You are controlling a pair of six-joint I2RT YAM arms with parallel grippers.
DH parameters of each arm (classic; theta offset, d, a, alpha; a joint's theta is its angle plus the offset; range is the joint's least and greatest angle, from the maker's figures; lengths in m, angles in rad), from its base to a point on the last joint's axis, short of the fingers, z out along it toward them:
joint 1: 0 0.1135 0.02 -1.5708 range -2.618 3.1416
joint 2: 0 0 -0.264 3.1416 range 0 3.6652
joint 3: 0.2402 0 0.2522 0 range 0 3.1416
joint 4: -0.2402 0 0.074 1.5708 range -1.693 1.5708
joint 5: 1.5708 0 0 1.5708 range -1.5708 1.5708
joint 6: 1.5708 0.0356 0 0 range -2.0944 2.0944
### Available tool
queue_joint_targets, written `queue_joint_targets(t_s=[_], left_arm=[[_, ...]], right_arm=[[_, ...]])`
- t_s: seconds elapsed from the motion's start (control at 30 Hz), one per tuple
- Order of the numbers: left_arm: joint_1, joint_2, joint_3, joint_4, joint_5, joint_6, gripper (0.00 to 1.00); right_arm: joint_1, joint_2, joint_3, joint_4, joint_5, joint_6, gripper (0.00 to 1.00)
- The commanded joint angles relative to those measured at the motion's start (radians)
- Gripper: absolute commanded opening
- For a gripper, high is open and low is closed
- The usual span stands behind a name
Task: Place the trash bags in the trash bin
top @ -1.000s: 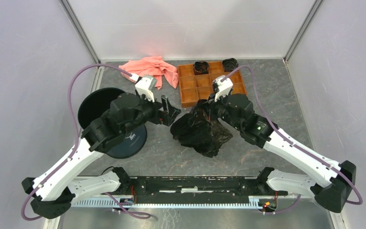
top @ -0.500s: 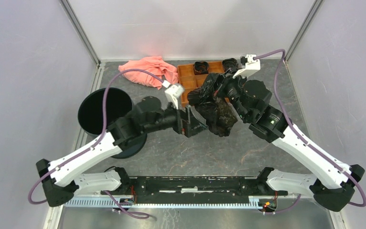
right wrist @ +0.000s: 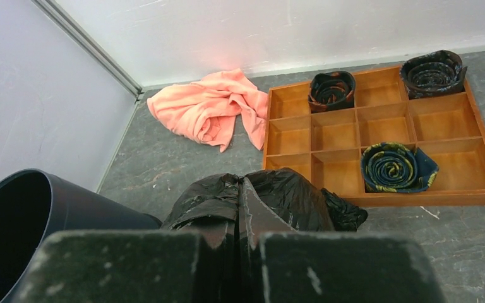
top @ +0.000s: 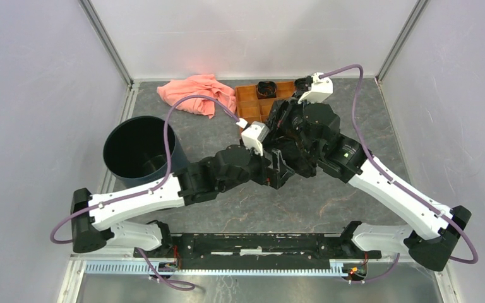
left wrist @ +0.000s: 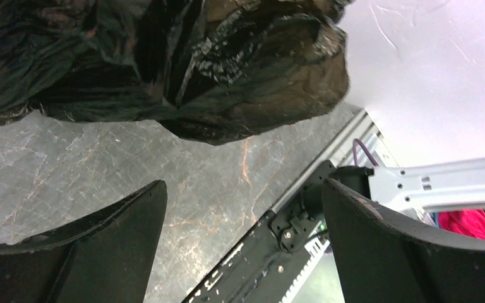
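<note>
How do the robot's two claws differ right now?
The left gripper is open and empty, jaws wide apart; the right gripper is shut on the trash bag. The left gripper faces the bag without touching it; the right gripper pinches its film. Both have black jaws.

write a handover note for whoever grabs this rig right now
Right gripper: shut on the trash bag, which is bunched up at mid-table near the orange tray.
Left gripper: open and empty; the bag lies ahead of its fingers, not between them.
Trash bin: upright at the table's left side, mouth up, apart from the bag.
Done: bag gripped.
Left: carry it over the bin, release, probably push in any film that hangs over the rim.
</note>
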Motion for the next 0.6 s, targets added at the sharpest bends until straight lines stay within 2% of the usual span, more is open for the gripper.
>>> queue_joint_targets(t_s=[0.0,0.17,0.3,0.37,0.47,0.57], left_arm=[[-0.016,0.051,0.039,0.159,-0.100,-0.028,0.97],[-0.019,0.023,-0.053,0.402,-0.041,0.011,1.00],[-0.020,-0.004,-0.122,0.536,-0.091,-0.004,1.00],[-0.021,0.024,-0.102,0.507,-0.151,-0.040,1.00],[-0.021,0.073,-0.023,0.371,-0.226,-0.086,0.93],[-0.022,0.100,0.004,0.350,-0.249,-0.083,0.94]], right_arm=[[0.009,0.005,0.037,0.020,0.046,0.009,0.00],[0.010,0.011,0.049,0.017,0.015,-0.014,0.00],[0.010,0.002,0.044,0.043,-0.053,-0.050,0.00],[0.010,0.000,0.042,0.059,-0.074,-0.066,0.00],[0.011,0.001,0.044,0.053,-0.075,-0.058,0.00],[0.016,0.003,0.045,0.051,-0.096,-0.063,0.00]])
